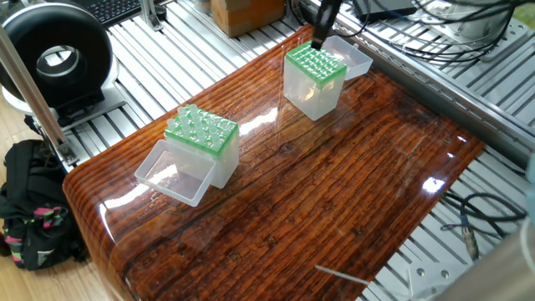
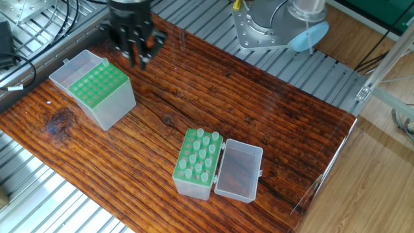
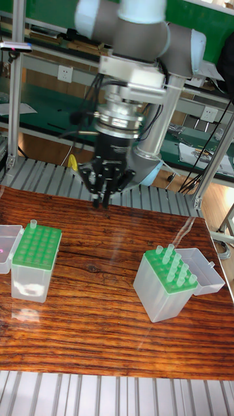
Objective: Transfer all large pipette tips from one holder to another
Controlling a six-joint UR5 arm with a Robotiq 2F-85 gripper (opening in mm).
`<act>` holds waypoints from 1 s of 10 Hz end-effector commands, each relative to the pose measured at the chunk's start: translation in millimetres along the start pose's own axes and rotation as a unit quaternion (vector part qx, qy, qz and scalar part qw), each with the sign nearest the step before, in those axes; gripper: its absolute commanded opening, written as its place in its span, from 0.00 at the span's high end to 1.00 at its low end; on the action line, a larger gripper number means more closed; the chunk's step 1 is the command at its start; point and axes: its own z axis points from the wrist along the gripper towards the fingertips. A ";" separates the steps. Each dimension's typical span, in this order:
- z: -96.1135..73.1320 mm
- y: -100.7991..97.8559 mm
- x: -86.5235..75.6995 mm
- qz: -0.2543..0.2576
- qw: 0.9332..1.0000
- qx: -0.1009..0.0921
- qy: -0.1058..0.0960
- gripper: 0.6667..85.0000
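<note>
Several large pipette tips stand in the green rack of the holder on the right, its clear lid swung open. In the other fixed view this holder is near the front, and in the one fixed view its tips show at the left. The second holder stands at the left with one tip in a back corner hole. My gripper hangs above the table between the two holders, nearer the second holder. Its fingers stand a narrow gap apart with nothing visible between them.
The wooden table sits on aluminium rails. The arm's base is at the far edge. A round black device, a cardboard box, a black bag and cables lie around the table.
</note>
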 end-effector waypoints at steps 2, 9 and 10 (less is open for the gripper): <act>-1.6 42.6 -1.0 0.033 0.999 0.021 0.005 0.74; 5.8 62.6 -5.9 0.047 0.999 -0.005 -0.002 0.75; 5.8 59.8 -7.6 0.026 1.000 0.000 -0.006 0.77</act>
